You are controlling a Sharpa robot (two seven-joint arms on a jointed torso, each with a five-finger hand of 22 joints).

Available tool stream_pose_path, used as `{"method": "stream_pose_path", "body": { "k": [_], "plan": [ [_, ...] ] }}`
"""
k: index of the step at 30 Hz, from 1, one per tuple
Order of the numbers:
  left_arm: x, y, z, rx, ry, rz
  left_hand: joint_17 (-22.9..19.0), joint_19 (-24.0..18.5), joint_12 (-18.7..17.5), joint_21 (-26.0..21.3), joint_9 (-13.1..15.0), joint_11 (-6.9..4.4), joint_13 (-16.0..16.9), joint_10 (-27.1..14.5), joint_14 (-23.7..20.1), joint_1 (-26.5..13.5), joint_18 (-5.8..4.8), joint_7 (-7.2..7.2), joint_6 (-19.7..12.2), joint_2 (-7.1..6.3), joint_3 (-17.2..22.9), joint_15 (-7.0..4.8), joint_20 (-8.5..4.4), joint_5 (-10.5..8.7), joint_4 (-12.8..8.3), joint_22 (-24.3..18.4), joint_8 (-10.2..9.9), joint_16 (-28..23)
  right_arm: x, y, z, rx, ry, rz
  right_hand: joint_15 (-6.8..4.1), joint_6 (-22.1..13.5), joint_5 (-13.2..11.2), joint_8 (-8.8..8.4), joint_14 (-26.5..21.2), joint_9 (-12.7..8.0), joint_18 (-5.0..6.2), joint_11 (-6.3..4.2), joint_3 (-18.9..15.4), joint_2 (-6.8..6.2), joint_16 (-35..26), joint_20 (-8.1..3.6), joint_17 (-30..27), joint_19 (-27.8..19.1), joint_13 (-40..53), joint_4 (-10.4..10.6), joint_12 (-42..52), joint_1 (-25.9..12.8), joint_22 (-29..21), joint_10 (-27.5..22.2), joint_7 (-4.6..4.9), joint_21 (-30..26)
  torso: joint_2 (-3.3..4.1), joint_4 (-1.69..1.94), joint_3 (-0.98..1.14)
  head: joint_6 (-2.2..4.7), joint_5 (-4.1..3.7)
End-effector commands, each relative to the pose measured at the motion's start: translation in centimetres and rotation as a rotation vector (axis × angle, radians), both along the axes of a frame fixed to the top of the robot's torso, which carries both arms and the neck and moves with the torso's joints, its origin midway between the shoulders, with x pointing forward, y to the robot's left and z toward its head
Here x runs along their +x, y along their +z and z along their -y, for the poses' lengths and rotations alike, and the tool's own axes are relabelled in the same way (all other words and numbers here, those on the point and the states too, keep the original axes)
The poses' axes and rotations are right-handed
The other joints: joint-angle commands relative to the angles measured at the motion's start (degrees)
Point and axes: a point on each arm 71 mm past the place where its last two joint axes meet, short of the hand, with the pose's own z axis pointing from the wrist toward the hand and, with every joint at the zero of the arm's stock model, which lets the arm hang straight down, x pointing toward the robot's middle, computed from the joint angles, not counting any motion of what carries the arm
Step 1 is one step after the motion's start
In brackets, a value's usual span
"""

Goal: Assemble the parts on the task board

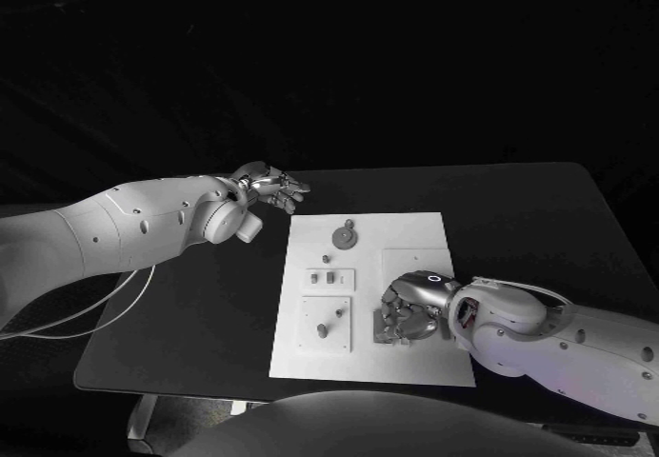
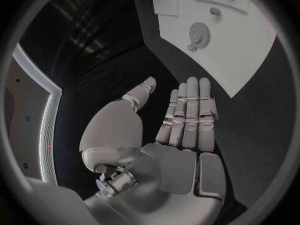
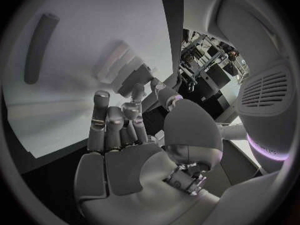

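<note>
So we've got the black table [image 1: 549, 219] with the white task board [image 1: 412, 233] sitting in the middle of it. Our left arm [image 1: 124, 228] comes in over the table's far-left area and its hand [image 1: 272, 184] hangs just off the board's far-left corner, touching nothing. From the left wrist view that left hand [image 2: 181, 130] is flat-out open, fingers [image 2: 192, 105] straight and side by side, thumb off to the side, nothing in it.

Our right arm [image 1: 577, 343] reaches in over the board's near-right corner, and the right hand [image 1: 409, 309] is held above the board there. In the right wrist view its fingers [image 3: 106, 125] are curled a bit and sit right by a pale grey block-like part [image 3: 122, 65] on the board. Whether it's actually gripping that, or even touching it, we honestly can't tell.

Smaller stuff: a gear-shaped part [image 1: 345, 234] lies near the board's far end, and a few little pegs [image 1: 324, 329] sit on the left side.
</note>
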Motion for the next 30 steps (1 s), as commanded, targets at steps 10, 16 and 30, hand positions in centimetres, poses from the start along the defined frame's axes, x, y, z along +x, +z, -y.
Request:
{"method": "stream_pose_path", "body": {
  "k": [10,16,30],
  "plan": [
    [-0.05,0.02,0.12,-0.001,-0.014,-0.003,0.1,-0.1,0.4,-0.2,-0.1,0.06,-0.1,-0.5,0.1,0.1,0.76,0.02,-0.4,-0.38,0.0,0.15,0.13,-0.05,0.1,0.1,0.3,-0.3,-0.26,-0.35,0.02,-0.089,0.067,0.081,-0.15,1.0,0.2,0.76,1.0,0.4,0.76,-0.33,0.1,0.78,0.9,-0.2,0.0,0.9,0.2,-2.3,0.3,1.3,0.4,1.4,-0.37,0.4,0.0,0.0,0.03,0.0,0.03],
    [-0.04,0.0,0.09,0.0,-0.013,-0.004,0.1,-0.1,0.4,-0.2,-0.1,0.06,-0.1,-0.5,0.2,0.1,0.76,0.02,-0.4,-0.36,0.0,0.15,0.13,-0.05,0.1,0.1,0.3,-0.3,-0.35,-0.36,0.09,-0.057,0.065,0.045,-0.14,0.9,0.2,0.64,1.0,0.3,0.76,-0.31,-0.1,0.54,0.7,-0.14,-0.1,0.8,0.1,-2.4,0.1,0.8,0.4,1.5,-0.31,0.3,0.0,0.0,0.01,0.0,0.04],
    [-0.04,-0.03,0.03,0.0,-0.014,-0.006,0.2,-0.1,0.4,-0.3,-0.1,0.06,-0.1,-0.5,0.2,0.1,0.76,0.02,-0.4,-0.34,0.0,0.15,0.13,-0.05,0.1,0.1,0.3,-0.4,-0.84,0.02,0.02,0.018,0.084,0.009,-0.18,0.8,0.2,0.5,1.0,0.2,0.76,-0.25,0.0,0.15,0.6,-0.12,-0.1,0.9,0.1,-2.2,-0.2,0.0,0.3,1.6,-0.26,0.2,-0.01,-0.01,0.03,0.0,0.1]
  ]
}}
